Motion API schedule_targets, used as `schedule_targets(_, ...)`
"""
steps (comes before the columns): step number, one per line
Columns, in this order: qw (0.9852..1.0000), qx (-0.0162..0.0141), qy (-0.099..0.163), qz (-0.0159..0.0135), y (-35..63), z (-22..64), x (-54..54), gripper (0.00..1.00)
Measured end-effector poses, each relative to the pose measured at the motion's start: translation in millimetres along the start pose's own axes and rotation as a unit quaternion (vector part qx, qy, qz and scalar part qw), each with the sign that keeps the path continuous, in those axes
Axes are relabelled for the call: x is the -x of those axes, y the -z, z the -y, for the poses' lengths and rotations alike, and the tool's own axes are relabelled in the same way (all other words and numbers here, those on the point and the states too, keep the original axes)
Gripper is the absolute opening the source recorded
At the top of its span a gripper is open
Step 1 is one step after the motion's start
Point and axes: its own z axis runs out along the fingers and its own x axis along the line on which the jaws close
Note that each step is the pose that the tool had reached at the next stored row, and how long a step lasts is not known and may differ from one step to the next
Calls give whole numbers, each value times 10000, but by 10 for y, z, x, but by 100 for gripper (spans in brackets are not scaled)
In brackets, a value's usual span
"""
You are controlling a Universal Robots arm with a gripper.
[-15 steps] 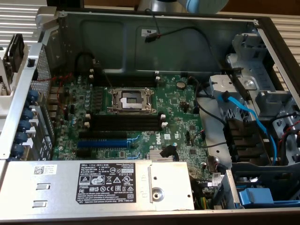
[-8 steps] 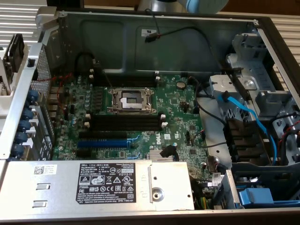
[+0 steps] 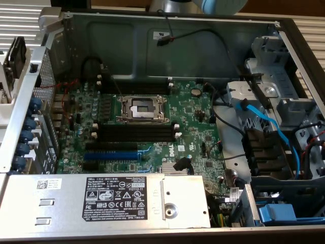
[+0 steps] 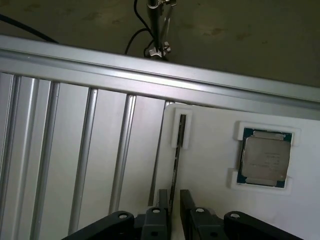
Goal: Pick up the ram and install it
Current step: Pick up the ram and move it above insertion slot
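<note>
Wrist view first: the ram (image 4: 176, 170) is standing on its thin edge on a white tray (image 4: 210, 200), with its far end tucked into a little white bracket (image 4: 181, 127) that keeps it upright. The gripper (image 4: 174, 197) is right down at the near end of the stick, one black finger on each side of it. The jaws are parted, with a sliver of daylight showing next to the stick, so it's straddling the stick, not pinching it as far as I can see. On the same tray, off to one side of the ram and well apart from it, a processor (image 4: 264, 160) lies flat in its own white corner frame, metal lid facing up. The tray sits on a ribbed aluminium table (image 4: 75, 165). Exterior view is looking down into the opened computer case (image 3: 152, 40), and the green motherboard (image 3: 198, 122) lies flat on its floor. The CPU socket (image 3: 141, 108) in the middle is open and bare. Just below it in that picture, the black memory slots (image 3: 136, 133) with white end clips look bare too, and a blue expansion slot (image 3: 110, 155) sits just below those. Along the near edge there's the silver power supply (image 3: 122, 195) with its big black label. A blue cable (image 3: 264, 124) runs across the drive bay on the exterior view's right.
</note>
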Motion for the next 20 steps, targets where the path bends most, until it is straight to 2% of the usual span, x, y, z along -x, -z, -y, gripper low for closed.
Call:
schedule_targets(4, 10000, 4, 0, 0, 0, 0, 0, 25)
schedule_targets(5, 10000, 16, -2, 2, -1, 0, -1, 25)
schedule_targets(7, 10000, 71, -13, 10, -1, -1, -2, 25)
schedule_targets(8, 10000, 87, -19, 13, -1, -1, -3, 25)
schedule_targets(20, 10000, 90, -25, 13, -37, -2, -6, 25)
